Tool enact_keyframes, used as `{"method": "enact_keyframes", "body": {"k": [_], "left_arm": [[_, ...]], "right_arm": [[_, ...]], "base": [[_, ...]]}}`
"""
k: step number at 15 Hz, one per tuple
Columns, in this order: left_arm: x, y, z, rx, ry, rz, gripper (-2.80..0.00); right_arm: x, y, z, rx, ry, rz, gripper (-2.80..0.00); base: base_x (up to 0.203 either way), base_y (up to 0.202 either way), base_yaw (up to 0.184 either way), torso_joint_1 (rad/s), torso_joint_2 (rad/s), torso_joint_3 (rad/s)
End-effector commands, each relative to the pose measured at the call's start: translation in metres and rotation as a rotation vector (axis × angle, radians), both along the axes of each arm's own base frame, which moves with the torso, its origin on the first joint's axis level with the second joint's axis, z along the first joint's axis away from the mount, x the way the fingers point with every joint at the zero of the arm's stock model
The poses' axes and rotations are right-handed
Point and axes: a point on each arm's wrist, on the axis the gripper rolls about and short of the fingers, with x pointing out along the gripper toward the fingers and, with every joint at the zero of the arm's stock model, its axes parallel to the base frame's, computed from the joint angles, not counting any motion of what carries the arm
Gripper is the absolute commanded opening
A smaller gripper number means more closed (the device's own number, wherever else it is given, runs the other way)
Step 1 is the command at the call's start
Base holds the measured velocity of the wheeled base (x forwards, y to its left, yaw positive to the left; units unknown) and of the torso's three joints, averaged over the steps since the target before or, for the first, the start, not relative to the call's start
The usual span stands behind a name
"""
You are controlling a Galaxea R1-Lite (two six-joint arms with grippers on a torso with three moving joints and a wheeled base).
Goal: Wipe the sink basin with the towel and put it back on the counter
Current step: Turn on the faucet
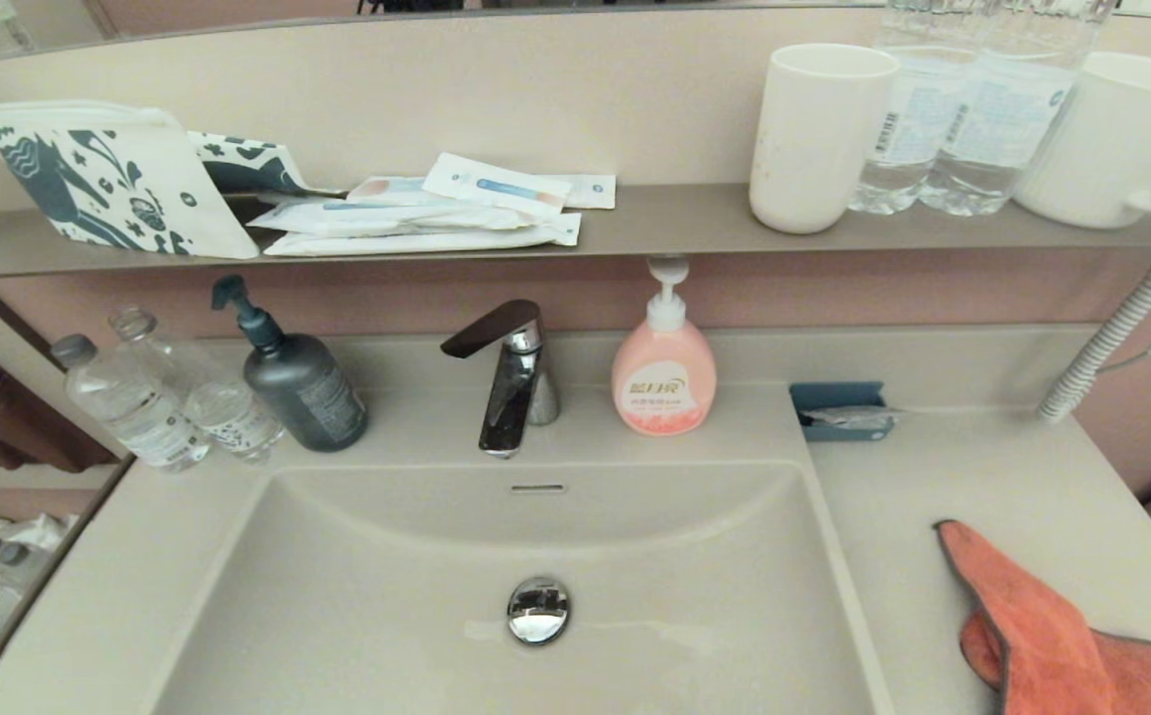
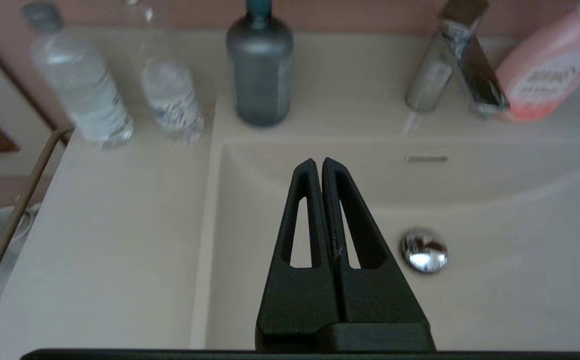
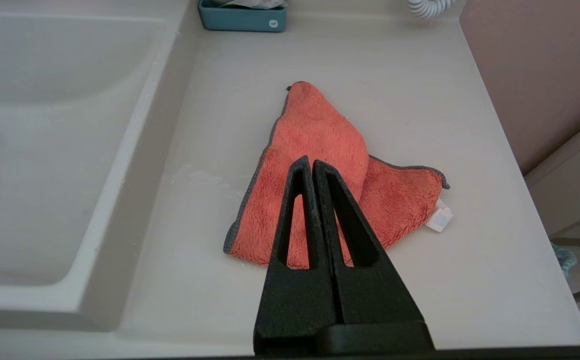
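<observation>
The towel [image 3: 320,170] lay crumpled on the counter [image 3: 470,125], to the right of the basin [image 1: 386,596], with nothing holding it. The right gripper [image 3: 312,165] hung over the towel with its jaws together and empty. The left gripper [image 2: 318,165] was poised above the basin's left part, jaws also together. A likely risk: the soft, folded cloth could bunch or slide when pinched, so only one layer gets caught and it slips loose before reaching the basin.
</observation>
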Motion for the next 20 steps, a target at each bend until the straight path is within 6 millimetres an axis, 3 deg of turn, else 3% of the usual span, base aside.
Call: {"method": "enact_keyframes", "body": {"k": [1, 4, 6, 9, 12, 20], "left_arm": [[0.052, -0.002, 0.009, 0.002, 0.146, -0.012, -2.80], [0.099, -0.018, 0.016, -0.005, 0.192, -0.131, -2.80], [0.111, -0.042, 0.015, -0.024, 0.219, -0.230, -2.80], [0.137, -0.082, 0.003, -0.017, 0.239, -0.248, -2.80], [0.150, -0.112, -0.008, 0.002, 0.238, -0.272, -2.80], [0.194, -0.138, -0.025, -0.053, 0.107, -0.196, -2.80]], "right_arm": [[0.000, 0.000, 0.000, -0.001, 0.001, 0.001, -2.80], [0.000, 0.000, 0.000, -0.001, 0.001, 0.001, -2.80], [0.000, 0.000, 0.000, -0.001, 0.001, 0.001, -2.80], [0.000, 0.000, 0.000, -0.001, 0.001, 0.000, -2.80], [0.000, 0.000, 0.000, -0.001, 0.001, 0.001, -2.80], [0.000, 0.000, 0.000, -0.001, 0.001, 0.001, -2.80]], "base": [[0.000, 0.000, 0.000, 0.000, 0.00, 0.000], [0.000, 0.000, 0.000, 0.000, 0.00, 0.000], [0.000, 0.000, 0.000, 0.000, 0.00, 0.000], [0.000, 0.000, 0.000, 0.000, 0.00, 0.000], [0.000, 0.000, 0.000, 0.000, 0.00, 0.000], [0.000, 0.000, 0.000, 0.000, 0.00, 0.000]]}}
